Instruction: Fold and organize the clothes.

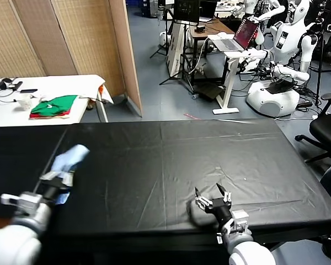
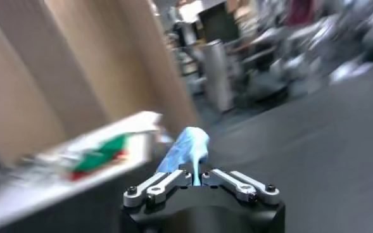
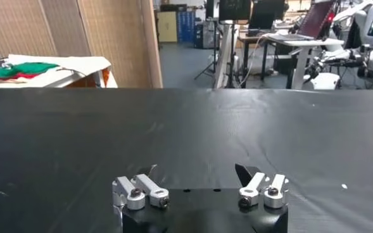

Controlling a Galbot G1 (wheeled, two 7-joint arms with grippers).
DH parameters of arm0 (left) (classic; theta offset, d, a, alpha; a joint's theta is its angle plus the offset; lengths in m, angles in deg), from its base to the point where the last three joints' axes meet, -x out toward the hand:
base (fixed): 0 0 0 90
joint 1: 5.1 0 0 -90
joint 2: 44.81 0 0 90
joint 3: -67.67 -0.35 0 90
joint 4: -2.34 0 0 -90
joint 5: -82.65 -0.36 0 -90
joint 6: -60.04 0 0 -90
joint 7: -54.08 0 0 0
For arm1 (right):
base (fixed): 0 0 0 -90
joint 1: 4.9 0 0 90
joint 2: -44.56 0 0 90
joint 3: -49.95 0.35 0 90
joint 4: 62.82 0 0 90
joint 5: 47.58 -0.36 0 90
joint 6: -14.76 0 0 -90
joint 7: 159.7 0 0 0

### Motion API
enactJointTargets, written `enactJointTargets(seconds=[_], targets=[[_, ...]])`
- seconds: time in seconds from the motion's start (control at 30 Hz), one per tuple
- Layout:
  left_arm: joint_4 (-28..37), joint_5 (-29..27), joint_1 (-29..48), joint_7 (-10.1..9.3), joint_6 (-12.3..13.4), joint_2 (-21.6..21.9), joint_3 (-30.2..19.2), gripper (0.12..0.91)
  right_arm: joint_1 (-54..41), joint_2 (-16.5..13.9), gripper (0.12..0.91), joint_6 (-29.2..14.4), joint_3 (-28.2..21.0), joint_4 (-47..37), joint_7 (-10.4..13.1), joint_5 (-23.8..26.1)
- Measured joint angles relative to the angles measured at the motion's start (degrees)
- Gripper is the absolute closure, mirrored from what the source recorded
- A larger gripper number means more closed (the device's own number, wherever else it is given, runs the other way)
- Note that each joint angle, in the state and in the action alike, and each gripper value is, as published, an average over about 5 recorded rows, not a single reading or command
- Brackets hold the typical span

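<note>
At the far left of the head view we see the left tool (image 1: 59, 179) clenched on the T-shirt (image 1: 69, 159), a pale blue bunch of thin fabric that rises from between its fingers, over the left part of the table (image 1: 171, 165). In the left wrist view the same blue cloth (image 2: 186, 149) stands straight out of the pinched tips of the left tool (image 2: 197, 176) (whether any of it touches the black cover below, we cannot tell). Beyond that corner, on a white side table (image 1: 49, 88), lies a small stack of green and red folded garments (image 1: 54, 106).

Moving right, the middle of the black cover shows only creases. Near the front edge, right of centre, the right tool (image 1: 212, 197) sits low over the table, its fingers spread wide and grasping nothing; the right wrist view shows the right tool (image 3: 199, 180) the same way, with bare black cover between the tips.
</note>
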State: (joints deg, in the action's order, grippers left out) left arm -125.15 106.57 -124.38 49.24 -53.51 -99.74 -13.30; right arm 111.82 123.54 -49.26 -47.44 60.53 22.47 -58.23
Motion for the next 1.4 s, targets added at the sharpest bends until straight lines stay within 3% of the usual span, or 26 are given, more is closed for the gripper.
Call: enactJointTargets(seconds=[0.2,0.3,0.37,0.67,0.77,1.27,1.4], targets=[[2.46,-0.34,5.81,0.2,1.3,-6.76,-11.48,0.847,-0.25,0.01,0.118,2.84,-0.25,1.2,-0.06,-6.61],[3.96,-0.01,7.52,0.31,1.9,-8.39,-15.07,0.842,-1.15,-0.13,0.118,4.7,-0.86,1.47,0.12,-10.59],[4.55,0.09,8.02,0.89,2.47,-8.85,-16.58,0.797,-1.91,-0.17,0.118,5.92,-1.44,1.46,0.24,-12.8],[3.32,3.8,7.55,3.48,5.7,-8.77,-17.51,0.264,-6.94,0.08,0.118,7.76,-6.14,-1.69,0.47,-16.57],[2.83,3.6,6.95,3.22,6.42,-8.21,-16.46,0.151,-9.2,0.59,0.118,7.66,-8.1,-3.63,0.5,-16.56],[1.81,-0.22,2.22,2.3,6.93,-9.12,-9.4,0.123,-18.56,4.8,0.119,7.53,-16.78,-15.82,0.16,-15.96],[1.71,-0.08,1.42,2.28,6.91,-9.01,-7.69,0.123,-19.65,5.86,0.184,7.33,-18.09,-18.34,-0.27,-15.68]])
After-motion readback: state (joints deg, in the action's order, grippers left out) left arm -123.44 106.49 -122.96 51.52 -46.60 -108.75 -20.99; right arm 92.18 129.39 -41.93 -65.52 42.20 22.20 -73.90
